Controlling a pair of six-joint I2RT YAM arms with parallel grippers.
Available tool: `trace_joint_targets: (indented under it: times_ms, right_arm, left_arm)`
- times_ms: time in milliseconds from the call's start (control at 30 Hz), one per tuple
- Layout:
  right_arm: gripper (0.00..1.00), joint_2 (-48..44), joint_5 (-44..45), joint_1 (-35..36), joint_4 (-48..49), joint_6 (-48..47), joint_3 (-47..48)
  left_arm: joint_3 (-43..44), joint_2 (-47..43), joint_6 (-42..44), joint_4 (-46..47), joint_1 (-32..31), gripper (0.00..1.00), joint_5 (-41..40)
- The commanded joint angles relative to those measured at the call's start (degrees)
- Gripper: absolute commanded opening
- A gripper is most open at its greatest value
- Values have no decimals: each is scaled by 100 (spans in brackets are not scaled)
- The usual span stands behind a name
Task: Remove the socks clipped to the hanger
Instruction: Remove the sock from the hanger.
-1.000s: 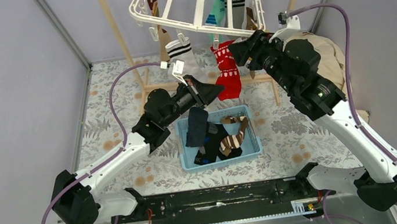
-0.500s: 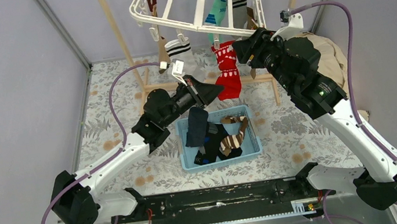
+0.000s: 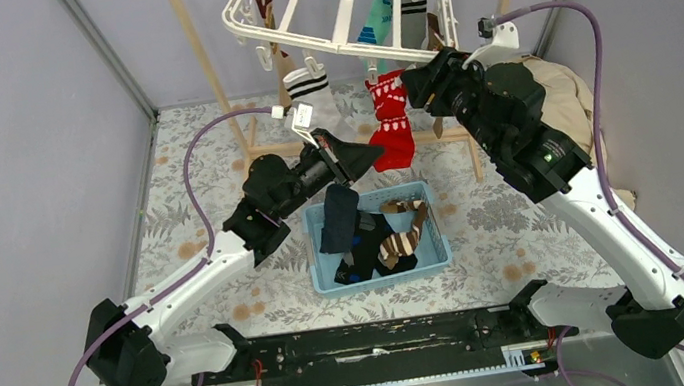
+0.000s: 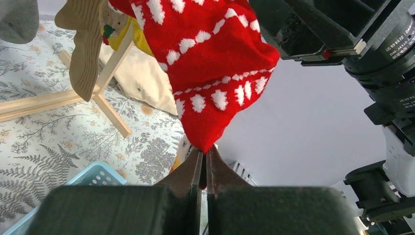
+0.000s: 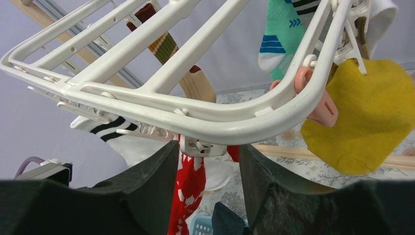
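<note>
Inside the blue basket point(image 3: 438, 226) lie black and brown-striped socks point(image 3: 372, 241).

The red sock point(image 4: 210, 73) runs off the left wrist view's top edge.

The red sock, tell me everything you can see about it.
The red sock looks like knit fabric, patterned with rows of white tree-like shapes and dashes. It hangs from a clip on the near rail of the white hanger. Its lower tip is pinched between the shut fingers of the left gripper. The right gripper stands open at the sock's top, one finger on either side of that clip.
</note>
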Motion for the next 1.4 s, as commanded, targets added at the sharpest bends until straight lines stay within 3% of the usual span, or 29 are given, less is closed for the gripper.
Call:
trace_joint_targets:
  times_ms: [0, 933, 1200, 1367]
  right_arm:
    - [55, -28, 267, 46, 402, -109, 242]
    - [47, 51, 412, 49, 586, -256, 280]
    - [32, 50, 396, 47, 607, -258, 270]
    - [6, 65, 393, 49, 598, -246, 269]
  left_arm:
    - [57, -78, 33, 56, -45, 3, -39]
    - [-3, -38, 24, 99, -39, 3, -21]
    - [-19, -38, 20, 118, -46, 4, -21]
    - [-23, -56, 33, 110, -43, 3, -25]
